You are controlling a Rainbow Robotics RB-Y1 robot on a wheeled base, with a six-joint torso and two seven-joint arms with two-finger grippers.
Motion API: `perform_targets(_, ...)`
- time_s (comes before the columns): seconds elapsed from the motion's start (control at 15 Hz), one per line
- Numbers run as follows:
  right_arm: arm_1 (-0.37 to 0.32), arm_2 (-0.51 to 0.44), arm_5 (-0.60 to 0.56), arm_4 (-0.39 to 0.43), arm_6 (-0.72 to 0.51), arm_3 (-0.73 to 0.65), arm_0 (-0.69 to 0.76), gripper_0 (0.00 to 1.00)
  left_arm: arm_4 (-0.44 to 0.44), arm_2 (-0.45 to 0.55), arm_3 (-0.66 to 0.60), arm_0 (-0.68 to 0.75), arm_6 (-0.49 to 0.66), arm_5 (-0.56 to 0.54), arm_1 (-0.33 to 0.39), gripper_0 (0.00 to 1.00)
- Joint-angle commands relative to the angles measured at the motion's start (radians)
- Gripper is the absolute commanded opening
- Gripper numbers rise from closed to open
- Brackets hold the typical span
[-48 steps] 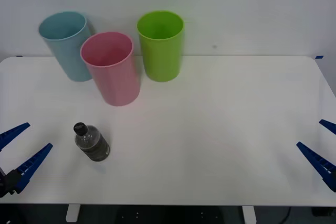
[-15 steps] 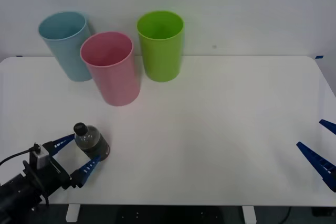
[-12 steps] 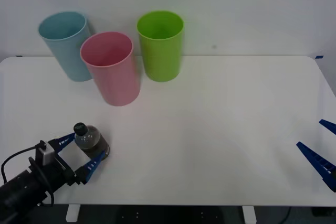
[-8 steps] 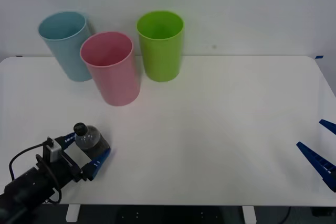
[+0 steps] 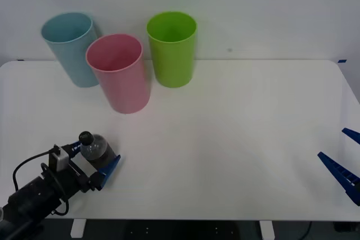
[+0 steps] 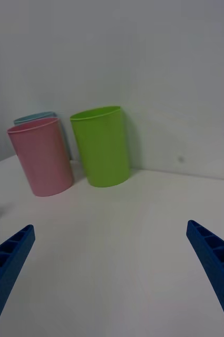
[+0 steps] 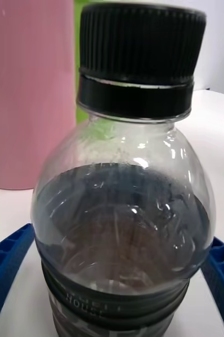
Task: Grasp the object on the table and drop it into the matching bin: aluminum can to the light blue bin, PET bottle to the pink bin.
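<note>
Closing in: over the last second the left gripper [image 5: 93, 162] has slid forward around the PET bottle [image 5: 93, 148], so the blue fingers [image 7: 6, 258] now flank its body on both sides. Whether they touch the plastic yet, cannot tell; they look spread to about bottle width, no squeeze evident. Bottle position unchanged on the table [image 5: 236, 139] across that interval, so nothing has been knocked.

Judgement: approach done; next is closing, then lifting.

Bottle stands upright, long axis vertical, black cap [image 7: 139, 52] up, near side of the table, well in front of the pink bin [image 5: 118, 74] and a little to its left. Light blue bin [image 5: 72, 48] stands just behind-left of the pink bin, lime green bin [image 5: 172, 48] just behind-right.

Right gripper [image 5: 344, 164] idles open, far right of the pink bin, at the table edge.
</note>
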Motion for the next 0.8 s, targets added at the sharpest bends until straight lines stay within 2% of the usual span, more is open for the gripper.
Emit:
perform_targets(0.07, 0.0, 0.0, 0.0, 0.0, 0.0, 0.0, 0.0, 1.0, 0.0, 0.006, 0.0, 0.0, -0.001, 0.001, 0.0, 0.04)
perform_targets(0.13, 0.0, 0.0, 0.0, 0.0, 0.0, 0.0, 0.0, 1.0, 0.0, 0.009, 0.0, 0.001, -0.003, 0.001, 0.0, 0.0)
perform_targets(0.6, 0.0, 0.0, 0.0, 0.0, 0.0, 0.0, 0.0, 1.0, 0.005, 0.024, 0.0, 0.004, 0.003, 0.0, 0.0, 0.0)
perform_targets(0.8, 0.0, 0.0, 0.0, 0.0, 0.0, 0.0, 0.0, 1.0, 0.045, 0.041, -0.005, 0.006, 0.017, -0.023, 0.006, 0.0)
